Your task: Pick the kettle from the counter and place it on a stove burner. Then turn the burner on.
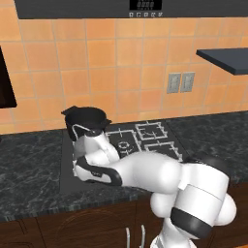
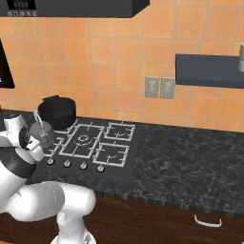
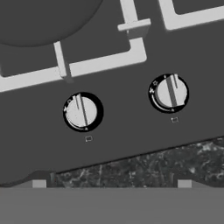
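On the stove (image 2: 95, 143), the kettle (image 2: 42, 132) sits just behind the released end effector (image 3: 111, 183), above two knobs (image 3: 82, 112).

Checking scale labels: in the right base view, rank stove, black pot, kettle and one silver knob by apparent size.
1. stove, widest by far.
2. black pot.
3. kettle, a bit smaller than the pot; it sits nearer the camera and the arm hides part, so this is unsure.
4. knob, tiny.

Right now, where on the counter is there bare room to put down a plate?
The counter right of the stove, under the wall outlets, is bare. The stove's left side is crowded: black pot, kettle and the arm near the knobs.
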You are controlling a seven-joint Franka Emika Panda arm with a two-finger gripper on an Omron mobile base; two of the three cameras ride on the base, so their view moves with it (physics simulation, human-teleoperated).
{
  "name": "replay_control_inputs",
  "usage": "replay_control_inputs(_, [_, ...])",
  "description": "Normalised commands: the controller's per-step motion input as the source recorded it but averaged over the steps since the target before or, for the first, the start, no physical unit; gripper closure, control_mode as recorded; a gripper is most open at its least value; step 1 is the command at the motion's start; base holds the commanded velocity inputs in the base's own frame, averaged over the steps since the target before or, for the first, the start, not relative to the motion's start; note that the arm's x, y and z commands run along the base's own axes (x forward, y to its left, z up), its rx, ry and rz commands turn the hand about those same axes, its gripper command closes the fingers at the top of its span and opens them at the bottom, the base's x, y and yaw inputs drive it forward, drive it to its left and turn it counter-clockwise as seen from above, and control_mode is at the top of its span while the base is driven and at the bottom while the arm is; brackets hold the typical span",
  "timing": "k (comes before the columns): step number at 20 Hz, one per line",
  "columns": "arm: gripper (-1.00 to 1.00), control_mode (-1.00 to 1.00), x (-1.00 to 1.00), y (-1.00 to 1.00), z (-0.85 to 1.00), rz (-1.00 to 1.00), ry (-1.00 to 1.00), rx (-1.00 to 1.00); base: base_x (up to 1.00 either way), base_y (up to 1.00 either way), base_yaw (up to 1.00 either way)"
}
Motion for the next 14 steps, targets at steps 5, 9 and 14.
replay_control_inputs(5, [-1.00,-1.00,0.25,0.04,-0.20,0.00,0.00,0.00,0.00,0.00,0.00])
replay_control_inputs(9, [-1.00,-1.00,0.15,0.08,-0.23,0.00,0.00,0.00,0.00,0.00,0.00])
replay_control_inputs(14, [-1.00,-1.00,0.07,0.05,-0.24,0.00,0.00,0.00,0.00,0.00,0.00])
